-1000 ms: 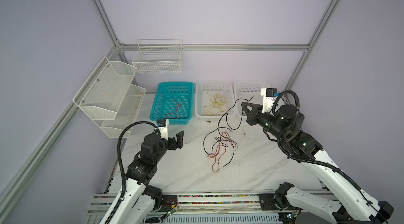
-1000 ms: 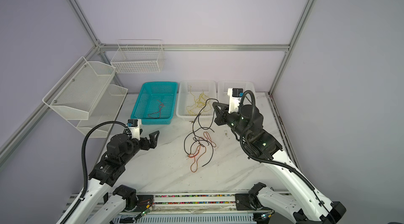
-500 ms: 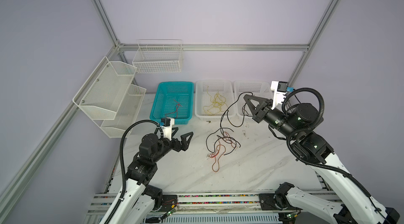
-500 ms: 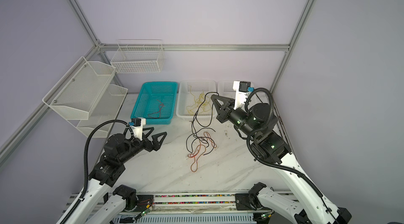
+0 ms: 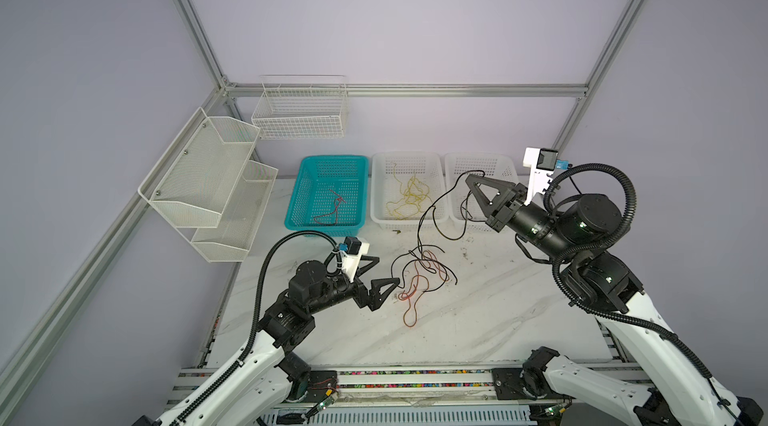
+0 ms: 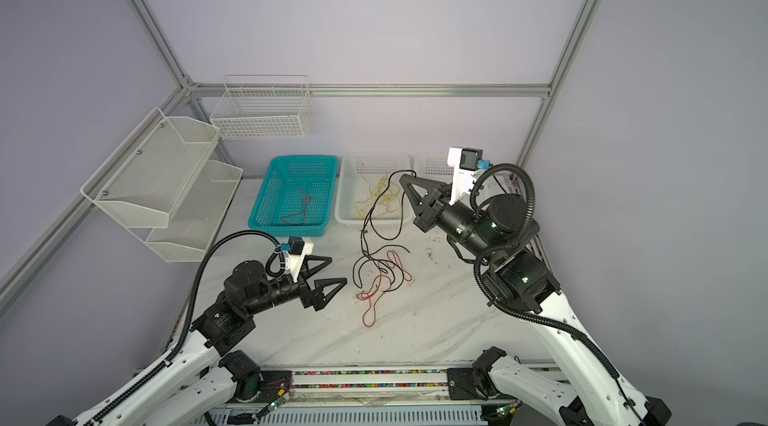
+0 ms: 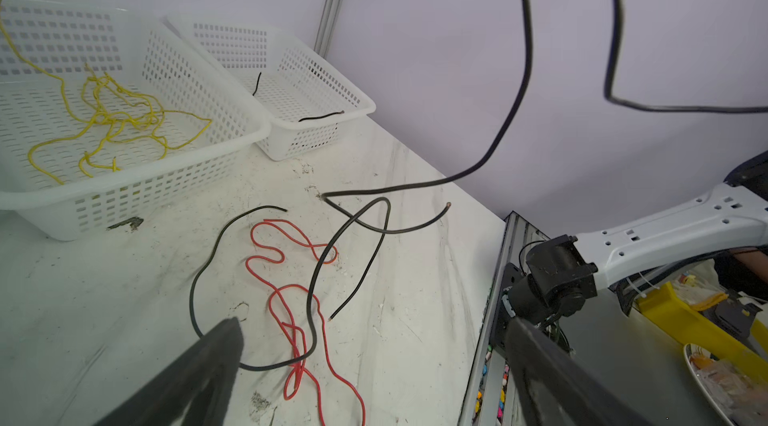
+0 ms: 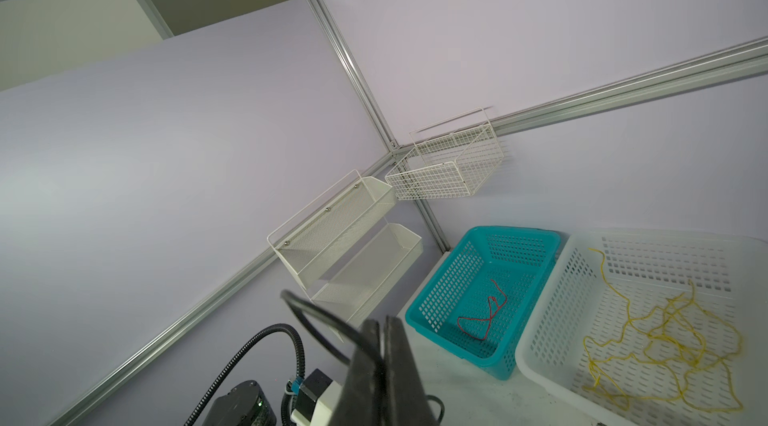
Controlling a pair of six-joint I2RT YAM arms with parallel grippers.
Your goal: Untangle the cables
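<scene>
Top views: the left gripper (image 5: 387, 270) is held wide open well above and short of the red and black cables (image 5: 424, 274) tangled on the table (image 5: 498, 299). One black cable (image 7: 529, 41) is pinched in the closed right gripper (image 5: 469, 178), raised up.

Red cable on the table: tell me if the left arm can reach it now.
Probably yes: the open left gripper hangs well above the table, a short way from the red cable. A black cable crosses it, so the grab may catch both.
</scene>
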